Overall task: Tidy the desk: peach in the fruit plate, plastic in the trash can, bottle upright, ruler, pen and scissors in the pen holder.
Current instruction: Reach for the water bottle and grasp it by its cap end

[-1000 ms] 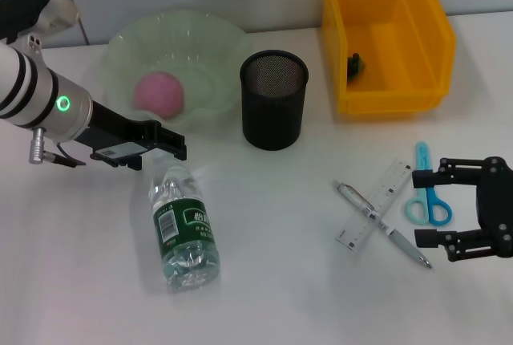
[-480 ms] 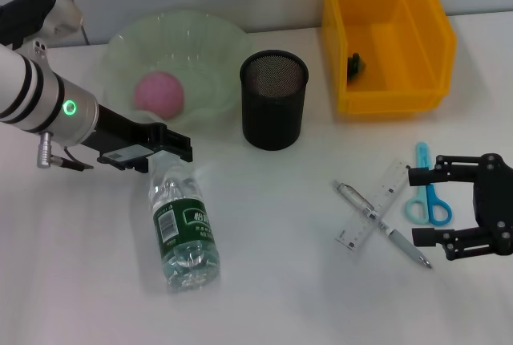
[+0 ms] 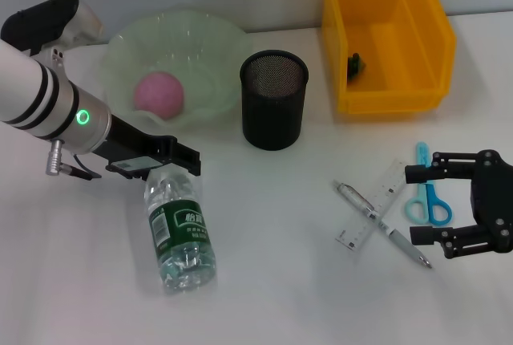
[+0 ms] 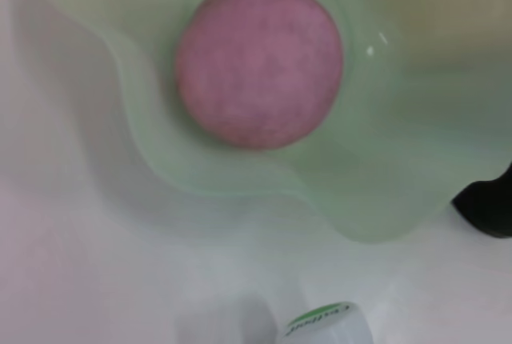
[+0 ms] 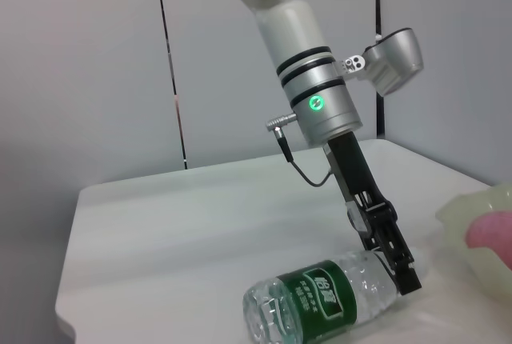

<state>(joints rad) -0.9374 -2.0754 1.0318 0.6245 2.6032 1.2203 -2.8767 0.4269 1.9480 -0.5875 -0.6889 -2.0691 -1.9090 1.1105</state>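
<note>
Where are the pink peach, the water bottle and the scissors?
peach (image 3: 159, 94), head view, middle of the fruit, in the green plate.
water bottle (image 3: 178, 229), head view, on its green label; lying down.
scissors (image 3: 428, 204), head view, on the blue handles.

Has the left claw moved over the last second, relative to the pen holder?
Yes. The left claw has moved nearer the pen holder and down onto the neck of the lying bottle.

We see a clear plastic bottle (image 5: 320, 304) with a green label lying on its side on a white tabletop (image 5: 176, 232). The left gripper (image 5: 398, 268), black, on a white and silver arm, reaches down to the bottle's neck end. A pale green fruit plate (image 5: 472, 228) holding a pink peach (image 5: 492, 236) sits just beyond.
</note>
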